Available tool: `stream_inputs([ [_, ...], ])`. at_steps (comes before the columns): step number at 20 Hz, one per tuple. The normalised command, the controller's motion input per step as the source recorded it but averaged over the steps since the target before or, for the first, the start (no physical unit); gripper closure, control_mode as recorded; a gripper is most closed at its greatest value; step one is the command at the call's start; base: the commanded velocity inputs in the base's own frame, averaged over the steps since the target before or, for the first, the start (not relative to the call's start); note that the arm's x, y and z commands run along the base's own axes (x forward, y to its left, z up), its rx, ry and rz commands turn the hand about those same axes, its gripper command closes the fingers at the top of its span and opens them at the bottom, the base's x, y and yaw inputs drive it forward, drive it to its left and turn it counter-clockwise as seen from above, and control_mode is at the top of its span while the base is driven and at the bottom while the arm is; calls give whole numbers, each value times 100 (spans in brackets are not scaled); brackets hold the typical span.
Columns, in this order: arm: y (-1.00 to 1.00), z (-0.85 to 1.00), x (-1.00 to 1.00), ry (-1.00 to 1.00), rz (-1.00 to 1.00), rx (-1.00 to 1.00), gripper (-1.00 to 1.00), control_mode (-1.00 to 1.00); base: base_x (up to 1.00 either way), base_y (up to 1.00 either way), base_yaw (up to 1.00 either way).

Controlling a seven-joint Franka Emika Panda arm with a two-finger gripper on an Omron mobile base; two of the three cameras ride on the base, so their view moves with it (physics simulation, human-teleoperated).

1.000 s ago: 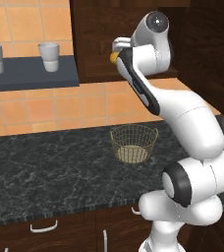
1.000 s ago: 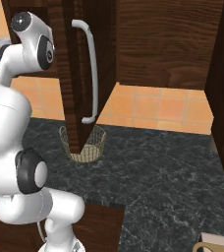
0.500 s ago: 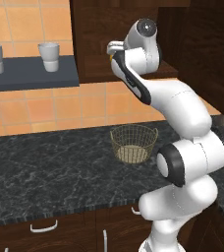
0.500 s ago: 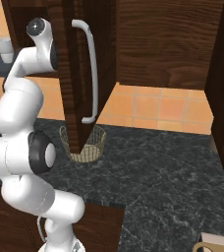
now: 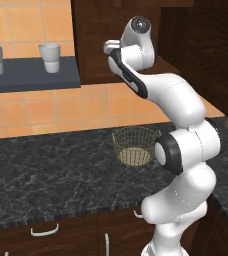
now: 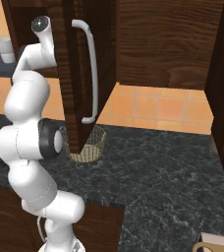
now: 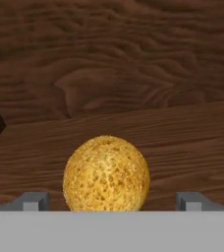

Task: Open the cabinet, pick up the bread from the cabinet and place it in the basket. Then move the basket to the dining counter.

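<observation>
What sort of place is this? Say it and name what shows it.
Most likely a home kitchen: a black speckled worktop under orange wall tiles, dark wood cabinets, cups on a shelf, and a bread roll inside the cabinet.

Inside the cabinet (image 7: 133, 59), bare shelf boards are seen on both sides of the bread (image 7: 106, 173), leaving room for a finger at each flank. Passage beyond is closed off by the back wall. The swung-out door (image 6: 79, 74) blocks the shelf's right edge above the basket (image 5: 135, 145).
</observation>
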Motion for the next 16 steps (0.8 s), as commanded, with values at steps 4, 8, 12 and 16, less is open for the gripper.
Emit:
stream_inputs([
  [4, 0, -25, 30, 0, 0, -1, -100, -100, 0, 0, 0],
  [8, 0, -31, 8, 1, 0, 0, -100, -100, 0, 0, 0],
  [12, 0, -46, 0, 1, 0, 0, -100, -100, 0, 0, 0],
  [16, 0, -13, 34, -1, 0, 0, -100, -100, 0, 0, 0],
])
